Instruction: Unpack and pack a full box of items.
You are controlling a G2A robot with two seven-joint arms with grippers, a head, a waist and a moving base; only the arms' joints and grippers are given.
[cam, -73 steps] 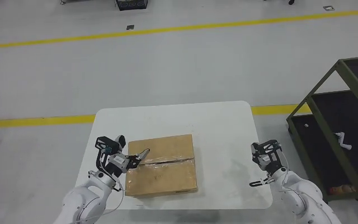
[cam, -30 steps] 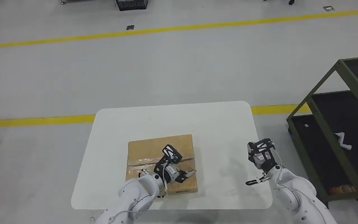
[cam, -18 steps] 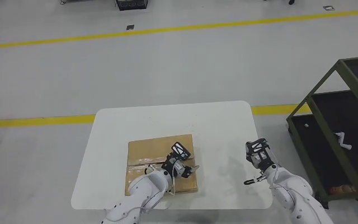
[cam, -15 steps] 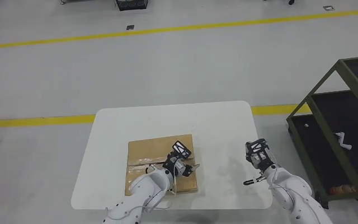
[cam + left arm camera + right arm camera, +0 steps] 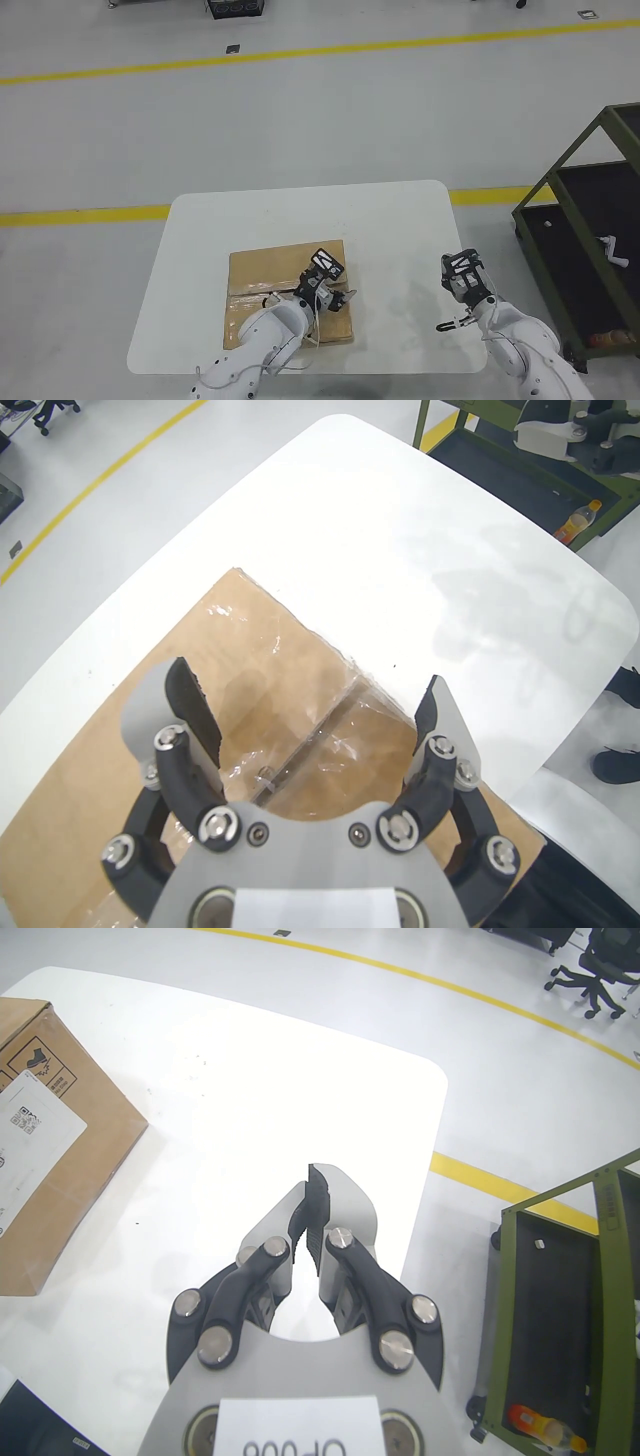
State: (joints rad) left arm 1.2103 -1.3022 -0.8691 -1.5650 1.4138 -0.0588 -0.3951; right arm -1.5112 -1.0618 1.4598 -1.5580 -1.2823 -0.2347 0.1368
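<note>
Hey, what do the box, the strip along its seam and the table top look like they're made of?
Box: brown cardboard, matte, with flaps meeting at a seam. Strip: clear plastic packing tape, glossy; it wrinkles and glints. Table top: smooth white, faintly reflective, probably laminate or coated board; the look leaves that open.

L gripper (image 5: pixel 306 674) agape, R gripper (image 5: pixel 313 1180) closed
</note>
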